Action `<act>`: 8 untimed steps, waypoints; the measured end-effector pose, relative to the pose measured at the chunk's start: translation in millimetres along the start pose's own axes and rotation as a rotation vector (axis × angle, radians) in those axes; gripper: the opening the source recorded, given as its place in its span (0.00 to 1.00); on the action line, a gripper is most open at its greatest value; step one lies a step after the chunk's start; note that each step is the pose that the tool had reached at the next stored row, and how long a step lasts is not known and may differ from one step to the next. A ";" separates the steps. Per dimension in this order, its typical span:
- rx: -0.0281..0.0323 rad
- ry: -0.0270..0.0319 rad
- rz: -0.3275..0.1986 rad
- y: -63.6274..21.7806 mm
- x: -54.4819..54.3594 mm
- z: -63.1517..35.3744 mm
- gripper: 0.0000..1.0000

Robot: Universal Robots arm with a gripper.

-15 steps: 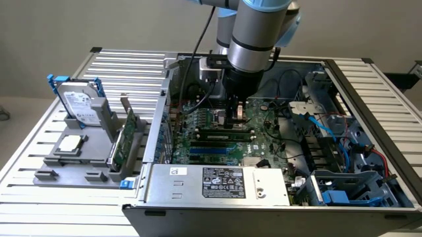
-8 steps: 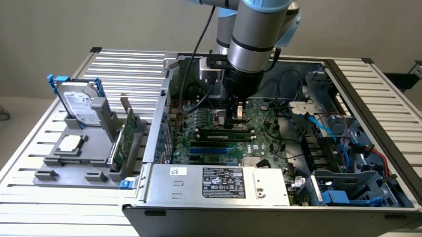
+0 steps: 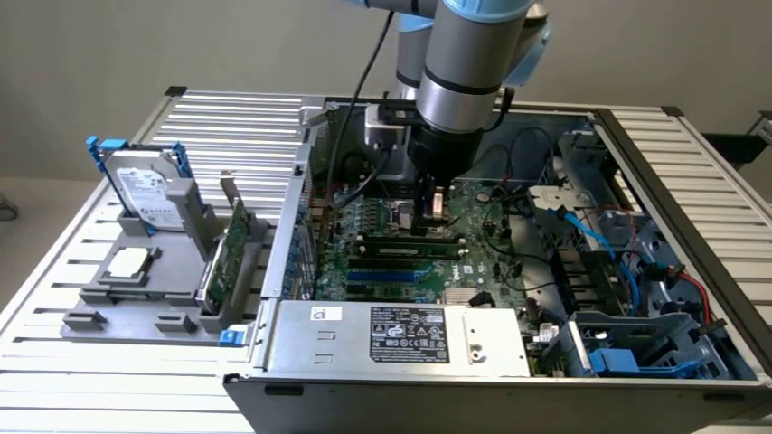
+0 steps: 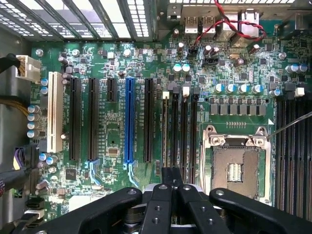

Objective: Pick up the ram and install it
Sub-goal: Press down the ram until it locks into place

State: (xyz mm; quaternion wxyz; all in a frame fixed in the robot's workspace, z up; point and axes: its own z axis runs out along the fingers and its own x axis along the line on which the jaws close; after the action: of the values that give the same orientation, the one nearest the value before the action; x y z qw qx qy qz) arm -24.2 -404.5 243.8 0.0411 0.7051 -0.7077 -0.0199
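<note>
Ram placement: inside the open case [image 3: 675, 181], on the motherboard [image 3: 483, 262], we see the closed, empty gripper [image 3: 435, 215] at frame centre, just above a dark stick in its slot, apparently the ram [image 3: 417, 238]. We judge it light, stiff and fragile, best held by its long edges.

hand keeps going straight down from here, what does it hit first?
Likely the motherboard inside the open computer case. The shut hand points down at the dark slots beside the empty processor socket; exact slot unclear.
</note>
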 end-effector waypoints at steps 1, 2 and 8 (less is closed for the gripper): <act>-0.0001 0.0005 0.005 0.0 0.1 -0.1 0.11; -0.0003 0.0006 0.012 0.0 0.1 -0.1 0.11; -0.0023 -0.0041 0.080 0.0 0.0 0.1 0.11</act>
State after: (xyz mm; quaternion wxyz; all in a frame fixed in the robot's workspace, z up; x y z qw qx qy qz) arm -24.2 -404.6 243.8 0.0412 0.6760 -0.7355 -0.0205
